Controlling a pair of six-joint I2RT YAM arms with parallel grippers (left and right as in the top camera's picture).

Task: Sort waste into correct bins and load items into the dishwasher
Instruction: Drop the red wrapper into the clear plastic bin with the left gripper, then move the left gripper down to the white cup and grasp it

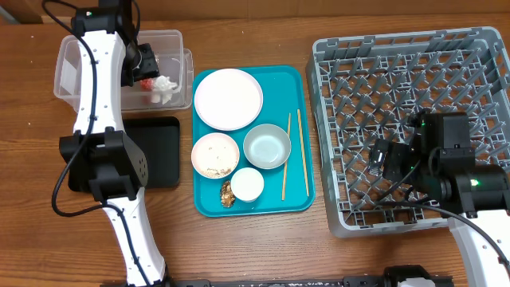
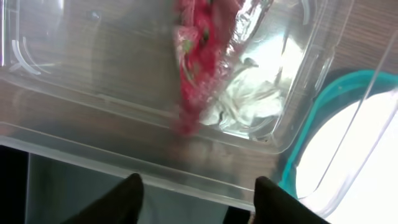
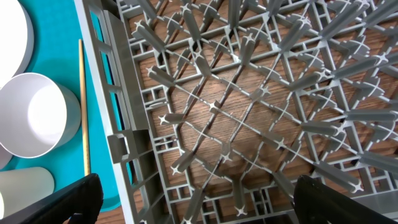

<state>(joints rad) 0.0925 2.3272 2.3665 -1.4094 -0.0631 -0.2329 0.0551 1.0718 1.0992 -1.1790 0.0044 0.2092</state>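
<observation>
- Two pieces of waste are in the clear plastic rectangular tub (image 1: 177, 44) at far left: the crinkled red wrapper (image 2: 193, 68) and, touching it, the crumpled white napkin (image 2: 249, 102). The wrapper is blurred, so you cannot tell whether it lies flat.
- Left gripper (image 2: 199, 186): above the tub's wall, fingers spread, nothing between them.
- Shallow black rectangular tray (image 1: 159, 147): just beside the tub, on the robot's side.
- Teal serving tray (image 1: 279, 88): the rest of the waste is here.
  - The loose white rice scraps (image 1: 213, 166) are in a small white bowl (image 1: 209, 143).
  - The small brown food lump (image 1: 226, 193) is against the small white cup (image 1: 248, 184).
  - Both lie right of the left gripper and nearer the base, so the left arm is the closer one.
- Two thin wooden chopsticks (image 1: 303, 151): side by side near the teal tray's right edge. Their long axis runs front to back, parallel to the rack's left wall.
- Large square grey plastic dish rack (image 1: 446, 72): the right gripper (image 1: 384, 159) hangs over its front-left pegs, fingers wide apart and empty.
  - The chopsticks lie to its left, beyond the rack wall, and the right arm is nearer them.
  - Judgement: you would lift over that wall first, then close across the sticks. Room is tight on the pale bowl (image 1: 267, 146) side.
</observation>
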